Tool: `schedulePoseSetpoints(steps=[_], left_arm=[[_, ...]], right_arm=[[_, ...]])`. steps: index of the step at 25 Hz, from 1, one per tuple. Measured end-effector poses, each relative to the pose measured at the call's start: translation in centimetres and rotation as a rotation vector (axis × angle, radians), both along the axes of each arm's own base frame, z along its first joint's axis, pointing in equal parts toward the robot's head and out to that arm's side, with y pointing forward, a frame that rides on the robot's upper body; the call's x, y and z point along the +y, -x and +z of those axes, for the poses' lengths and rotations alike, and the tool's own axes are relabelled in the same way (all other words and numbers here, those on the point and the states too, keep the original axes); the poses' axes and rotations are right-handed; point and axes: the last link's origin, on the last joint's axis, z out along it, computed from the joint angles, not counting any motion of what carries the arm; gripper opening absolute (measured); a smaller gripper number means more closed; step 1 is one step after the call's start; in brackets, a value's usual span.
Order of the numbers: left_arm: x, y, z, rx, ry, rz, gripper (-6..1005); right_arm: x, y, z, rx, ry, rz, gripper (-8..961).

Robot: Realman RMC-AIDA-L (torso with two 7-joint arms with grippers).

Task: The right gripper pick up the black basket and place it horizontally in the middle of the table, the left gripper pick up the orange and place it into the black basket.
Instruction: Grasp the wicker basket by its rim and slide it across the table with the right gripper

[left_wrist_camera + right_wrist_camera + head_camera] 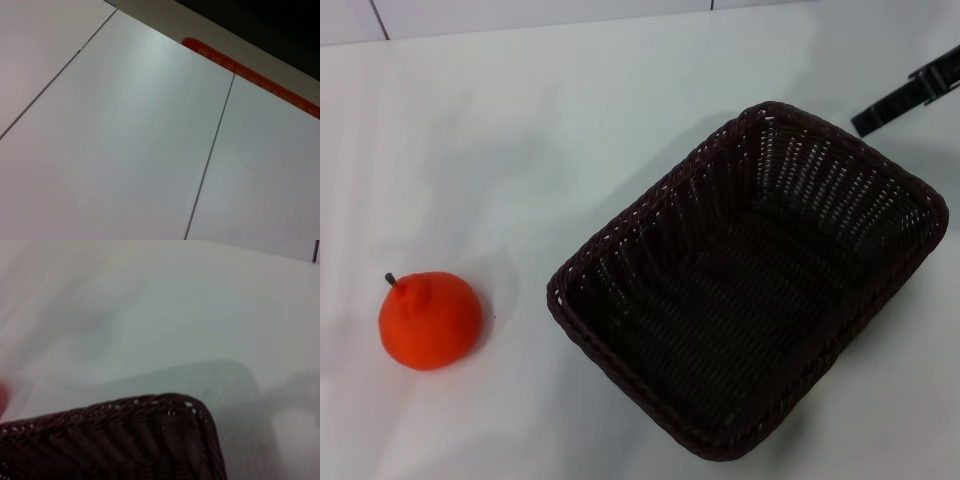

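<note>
The black basket (750, 285) stands on the white table (550, 150), right of the middle, turned at a slant with its open side up and nothing in it. One corner of its braided rim shows close up in the right wrist view (150, 407). The orange (430, 320) sits on the table at the front left, well apart from the basket, with its stem up. Part of my right gripper (905, 100) shows at the far right edge, just beyond the basket's far corner and not touching it. My left gripper is out of view.
A wall of white panels runs along the table's far edge (520, 15). The left wrist view shows only white panels (130, 130) with thin seams and a red strip (250, 75).
</note>
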Motion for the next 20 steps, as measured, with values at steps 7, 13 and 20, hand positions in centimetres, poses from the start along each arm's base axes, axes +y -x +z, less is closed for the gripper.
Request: schedulePoseSetpoints(steps=[7, 13, 20], left_arm=[[0.3, -0.2, 0.0, 0.000, 0.000, -0.009, 885], [0.8, -0.4, 0.0, 0.001, 0.000, -0.021, 885], [1.4, -0.6, -0.1, -0.001, 0.008, -0.027, 885]], right_arm=[[-0.2, -1.3, -2.7, -0.031, 0.068, -0.025, 757], [-0.1, -2.2, -4.0, -0.031, 0.075, -0.004, 622], [-0.1, -2.4, -4.2, -0.027, 0.076, 0.005, 330]])
